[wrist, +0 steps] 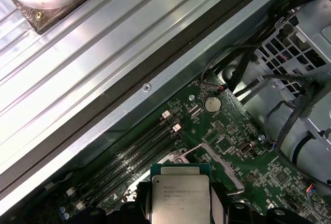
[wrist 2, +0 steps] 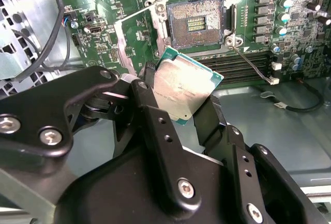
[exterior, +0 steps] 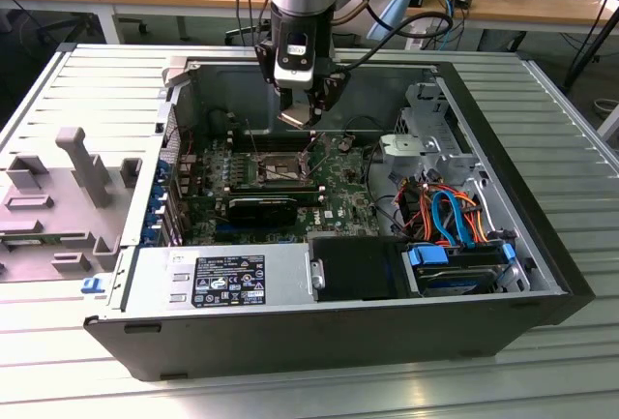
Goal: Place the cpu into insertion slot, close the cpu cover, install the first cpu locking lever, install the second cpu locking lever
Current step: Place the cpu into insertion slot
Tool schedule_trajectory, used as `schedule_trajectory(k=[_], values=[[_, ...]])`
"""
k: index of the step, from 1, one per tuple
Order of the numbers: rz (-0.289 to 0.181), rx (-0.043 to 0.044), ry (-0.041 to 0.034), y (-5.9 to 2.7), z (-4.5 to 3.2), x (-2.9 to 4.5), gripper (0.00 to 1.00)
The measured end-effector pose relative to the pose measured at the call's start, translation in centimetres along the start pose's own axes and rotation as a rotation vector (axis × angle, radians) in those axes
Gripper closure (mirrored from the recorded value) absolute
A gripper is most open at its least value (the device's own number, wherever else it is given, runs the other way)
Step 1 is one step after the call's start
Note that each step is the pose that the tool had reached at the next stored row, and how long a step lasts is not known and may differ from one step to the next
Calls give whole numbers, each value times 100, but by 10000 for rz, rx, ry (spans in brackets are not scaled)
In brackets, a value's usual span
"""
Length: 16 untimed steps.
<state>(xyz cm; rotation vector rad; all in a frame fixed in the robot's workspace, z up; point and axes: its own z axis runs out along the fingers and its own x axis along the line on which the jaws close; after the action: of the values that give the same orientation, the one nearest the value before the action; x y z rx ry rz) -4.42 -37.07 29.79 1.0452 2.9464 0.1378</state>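
In the second wrist view the pincer is clamped on the cpu by opposite edges, clear of the bare slot. It is probably light, stiff and fragile underneath, so edges suit.

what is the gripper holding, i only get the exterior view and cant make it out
observer: in the second wrist view the gripper is shut on the cpu, gripped by its edges with the silver top showing.
operator: is the slot empty
observer: yes, the insertion slot is bare, with its contact field exposed.
operator: cover out of the way
observer: it looks so, the cpu cover stands swung open beside the slot, not over it.
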Motion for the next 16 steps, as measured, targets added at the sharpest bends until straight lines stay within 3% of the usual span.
schedule_trajectory(k=[16], values=[[100, -2, -8, -1, 5, 0, 46]])
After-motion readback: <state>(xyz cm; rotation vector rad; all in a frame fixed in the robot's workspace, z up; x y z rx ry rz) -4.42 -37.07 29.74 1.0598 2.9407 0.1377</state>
